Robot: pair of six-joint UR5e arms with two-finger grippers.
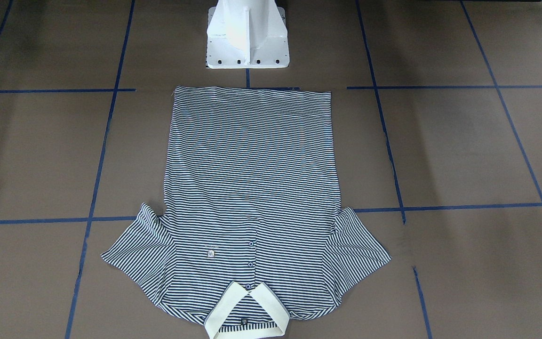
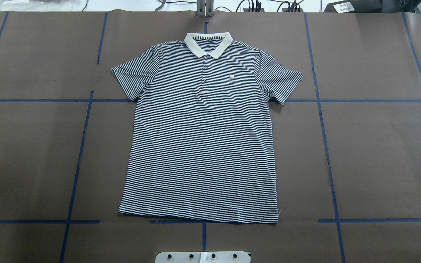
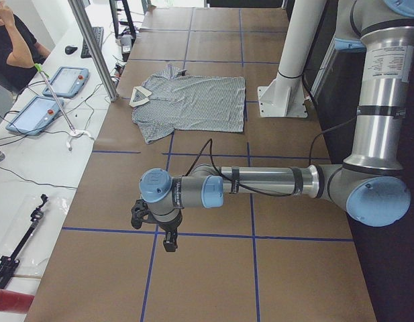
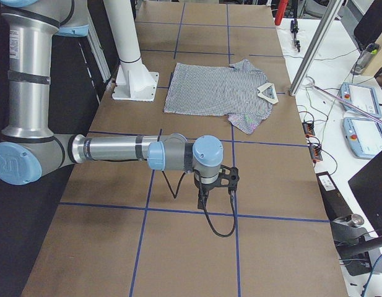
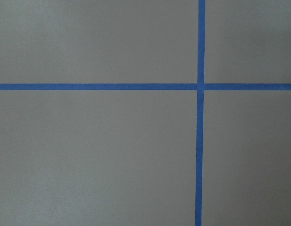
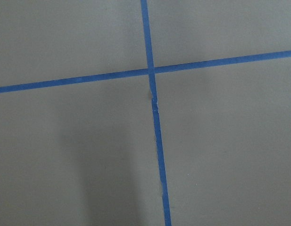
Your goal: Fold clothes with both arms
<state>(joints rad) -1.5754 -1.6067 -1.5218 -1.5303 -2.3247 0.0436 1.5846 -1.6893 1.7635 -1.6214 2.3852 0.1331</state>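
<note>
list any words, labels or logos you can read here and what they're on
"UR": logo on the blue joint cap of the right arm.
Chest label on the polo shirt: too small to read.
Neck label inside the collar: too small to read.
Sticker on the left arm: print too small to read.
White card beyond the table's far edge: blurred.

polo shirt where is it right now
The polo shirt lies flat mid-table in the overhead view, collar at the far edge, hem near the white base.
</note>
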